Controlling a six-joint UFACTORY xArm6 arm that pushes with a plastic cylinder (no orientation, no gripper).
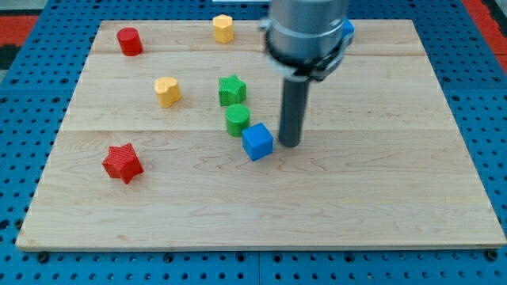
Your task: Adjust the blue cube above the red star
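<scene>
My tip [289, 144] rests on the wooden desk [380, 198], just beside the blue cube [257, 142] on its side toward the view's right, so close that I cannot tell whether the two touch. The tool is only this straight dark rod, so it has nothing to clench or release and it holds nothing. The blue cube sits near the middle of the desk, with the green cylinder [237, 119] touching or nearly touching its upper left corner, and the green star [232, 90] just above that cylinder. The red star [122, 162] lies well apart from the blue cube, toward the view's left and slightly lower. A yellow heart-like block [167, 91] sits between the red star and the green star, higher up. Near the view's top edge are a red cylinder [129, 41] at left and a yellow hexagonal block [223, 28] further right. Another blue block [347, 29] peeks out from behind the arm's grey housing [307, 32], its shape hidden.
</scene>
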